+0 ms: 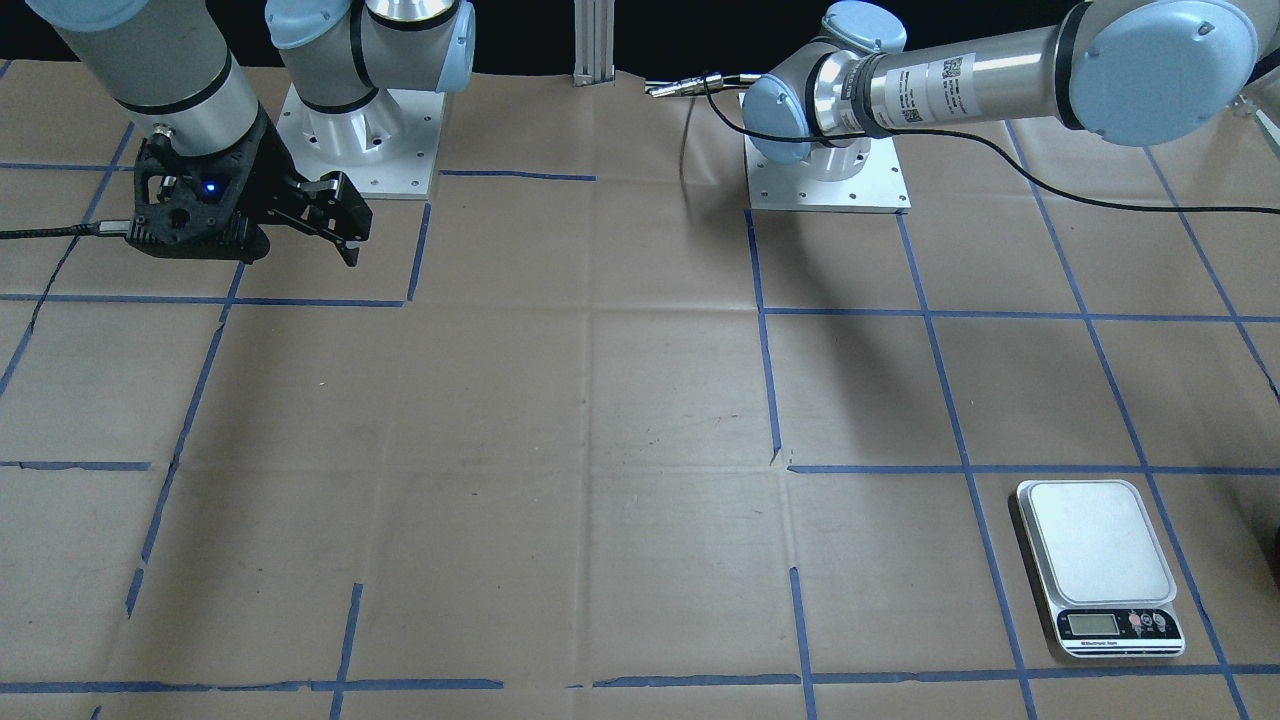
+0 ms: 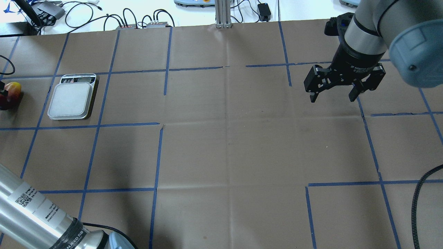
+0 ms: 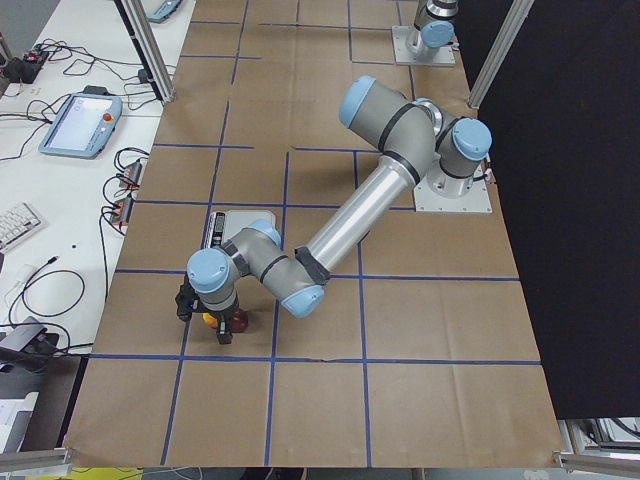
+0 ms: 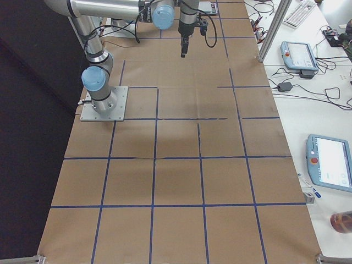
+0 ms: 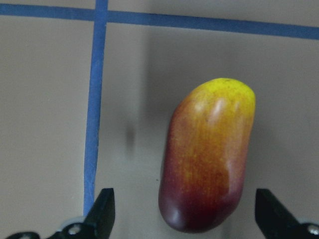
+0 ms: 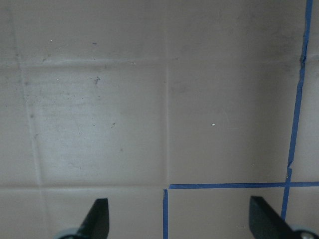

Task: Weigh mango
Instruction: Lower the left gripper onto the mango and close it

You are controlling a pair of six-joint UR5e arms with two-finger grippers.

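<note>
The mango lies on the brown paper, dark red end toward the camera in the left wrist view and yellow end away. It also shows at the overhead view's left edge, left of the scale. My left gripper is open, one finger on each side of the mango's red end, neither touching it. The scale has a white platform with nothing on it and also shows in the front view. My right gripper is open and empty, above the table far to the right.
Blue tape lines grid the brown paper over the table. An aluminium post stands at the far edge with cables and devices behind it. The two arm bases stand at the robot's side.
</note>
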